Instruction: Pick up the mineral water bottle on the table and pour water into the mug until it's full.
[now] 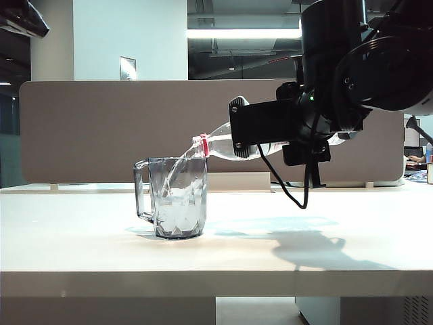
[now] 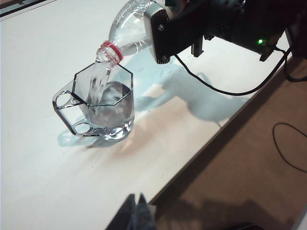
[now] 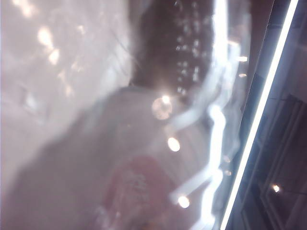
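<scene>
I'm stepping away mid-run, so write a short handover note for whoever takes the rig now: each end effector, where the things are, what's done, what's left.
Right end effector: shut on the bottle, holding it tipped over the mug, mouth at the rim.
Left end effector: off to the side near the table edge, holding nothing; only its tip shows, but it is shut.
Mug stands upright on the table, handle away from the bottle.
Done: bottle picked up, water pouring in.
Left: the mug looks roughly half full; keep pouring until full, then tip the bottle upright.
</scene>
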Available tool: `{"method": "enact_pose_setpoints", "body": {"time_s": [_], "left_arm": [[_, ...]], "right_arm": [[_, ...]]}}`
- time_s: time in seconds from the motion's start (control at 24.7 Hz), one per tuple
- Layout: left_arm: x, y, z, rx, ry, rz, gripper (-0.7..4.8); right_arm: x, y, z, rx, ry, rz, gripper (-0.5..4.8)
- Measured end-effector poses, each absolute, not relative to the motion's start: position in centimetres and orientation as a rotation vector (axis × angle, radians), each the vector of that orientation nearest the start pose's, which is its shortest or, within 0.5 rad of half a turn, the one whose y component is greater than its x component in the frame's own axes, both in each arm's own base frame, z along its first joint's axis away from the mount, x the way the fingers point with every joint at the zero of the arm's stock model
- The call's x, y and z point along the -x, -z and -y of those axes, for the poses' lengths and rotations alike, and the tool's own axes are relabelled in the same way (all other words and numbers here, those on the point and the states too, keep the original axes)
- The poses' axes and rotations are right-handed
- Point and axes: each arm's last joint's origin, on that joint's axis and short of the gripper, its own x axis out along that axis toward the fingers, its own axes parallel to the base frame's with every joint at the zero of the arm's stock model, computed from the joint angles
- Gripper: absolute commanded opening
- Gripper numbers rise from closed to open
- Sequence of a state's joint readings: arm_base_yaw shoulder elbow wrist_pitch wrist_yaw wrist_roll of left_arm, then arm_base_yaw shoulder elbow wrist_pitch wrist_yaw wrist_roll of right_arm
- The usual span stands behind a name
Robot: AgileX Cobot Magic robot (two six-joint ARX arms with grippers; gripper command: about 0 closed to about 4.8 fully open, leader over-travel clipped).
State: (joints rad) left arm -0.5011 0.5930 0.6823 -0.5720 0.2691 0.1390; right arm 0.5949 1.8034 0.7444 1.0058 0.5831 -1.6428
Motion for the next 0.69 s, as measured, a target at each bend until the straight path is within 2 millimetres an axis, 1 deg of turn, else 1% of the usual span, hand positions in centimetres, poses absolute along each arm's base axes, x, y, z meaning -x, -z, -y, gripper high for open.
{"method": "enact_pose_setpoints", "body": {"time_s": [0.69], "left_arm": [[-10.55, -28.82, 6.65, -0.187, 0.788, -0.438, -0.05]], "right_arm": [[-29.46, -17.49, -18.06, 1.669, -0.024, -0.003, 2.06]]}}
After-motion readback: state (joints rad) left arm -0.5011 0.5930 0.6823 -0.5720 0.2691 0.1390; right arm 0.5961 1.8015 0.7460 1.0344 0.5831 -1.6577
